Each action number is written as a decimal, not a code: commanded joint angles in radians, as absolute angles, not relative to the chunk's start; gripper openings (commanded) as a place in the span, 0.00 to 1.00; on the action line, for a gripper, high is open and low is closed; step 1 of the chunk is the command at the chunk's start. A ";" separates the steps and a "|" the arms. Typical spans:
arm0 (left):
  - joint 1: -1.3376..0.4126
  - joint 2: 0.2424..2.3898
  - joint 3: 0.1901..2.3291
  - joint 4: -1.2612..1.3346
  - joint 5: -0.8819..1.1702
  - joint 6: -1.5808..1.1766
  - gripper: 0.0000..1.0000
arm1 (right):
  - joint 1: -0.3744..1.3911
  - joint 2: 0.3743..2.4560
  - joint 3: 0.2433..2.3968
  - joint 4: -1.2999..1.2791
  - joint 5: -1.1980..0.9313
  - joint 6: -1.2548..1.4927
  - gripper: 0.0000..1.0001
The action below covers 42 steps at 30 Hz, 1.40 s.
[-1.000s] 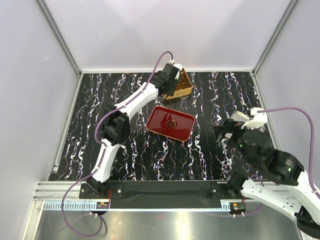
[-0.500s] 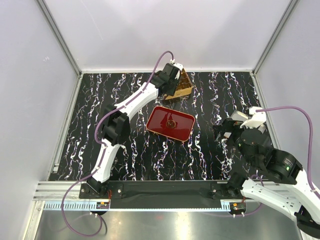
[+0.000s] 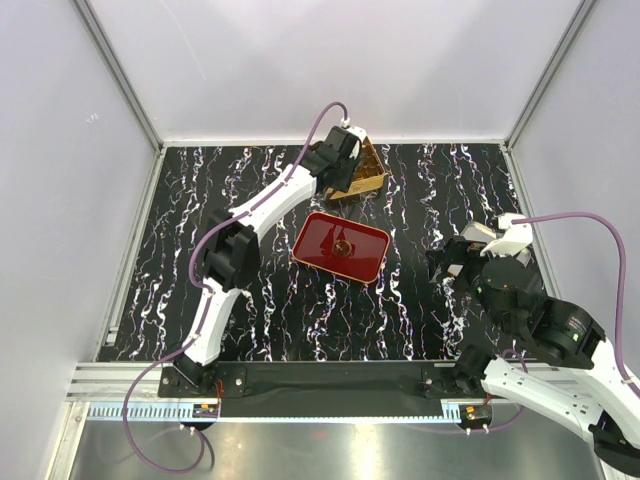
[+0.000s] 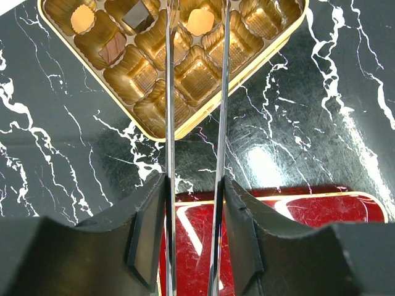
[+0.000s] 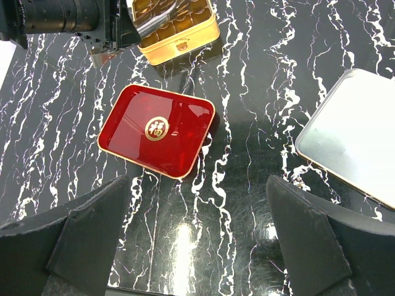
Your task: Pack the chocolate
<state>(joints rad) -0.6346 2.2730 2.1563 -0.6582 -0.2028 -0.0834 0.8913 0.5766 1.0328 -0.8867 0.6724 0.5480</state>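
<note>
The gold tin with divided cells holds several chocolate pieces: a tan round one, a dark square one, a brown square one and a tan round one. My left gripper is shut on metal tongs, whose blades reach over the tin on either side of the second tan piece; their tips run out of view. In the top view the left gripper covers part of the tin. My right gripper is open and empty, high above the table at the right.
The glossy red tray lies mid-table, with a gold emblem and no chocolate in it. A silver lid lies on the black marbled table at the right. White walls enclose the table.
The left gripper with the tongs stayed over the tin. The right arm shifted a little and then held still.
</note>
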 commanded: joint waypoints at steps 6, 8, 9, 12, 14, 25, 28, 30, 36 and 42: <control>-0.629 1.963 2.142 -0.646 -0.248 -0.090 0.42 | 0.899 0.610 1.065 -0.854 0.707 0.549 1.00; -0.630 1.892 2.053 -0.629 -0.273 -0.095 0.42 | 0.899 0.611 1.062 -0.856 0.690 0.561 1.00; -0.627 1.822 2.018 -0.623 -0.282 -0.094 0.42 | 0.899 0.609 1.062 -0.859 0.687 0.566 1.00; -0.615 1.703 1.864 -0.595 -0.322 -0.101 0.41 | 0.899 0.611 1.065 -0.871 0.680 0.565 1.00; -0.589 1.661 1.761 -0.604 -0.334 -0.133 0.40 | 0.899 0.612 1.080 -0.890 0.683 0.571 1.00; -0.447 1.499 1.329 -0.522 -0.354 -0.245 0.40 | 0.899 0.538 1.094 -0.971 0.676 0.626 1.00; -0.425 1.546 1.298 -0.508 -0.324 -0.290 0.38 | 0.899 0.522 1.075 -0.971 0.678 0.638 1.00; -0.422 1.575 1.276 -0.500 -0.342 -0.304 0.38 | 0.899 0.515 1.072 -0.973 0.675 0.641 1.00; -0.410 1.634 1.210 -0.502 -0.379 -0.339 0.47 | 0.899 0.494 1.068 -0.992 0.667 0.640 1.00; -0.410 1.615 1.141 -0.485 -0.342 -0.380 0.51 | 0.899 0.495 1.088 -1.009 0.672 0.614 1.00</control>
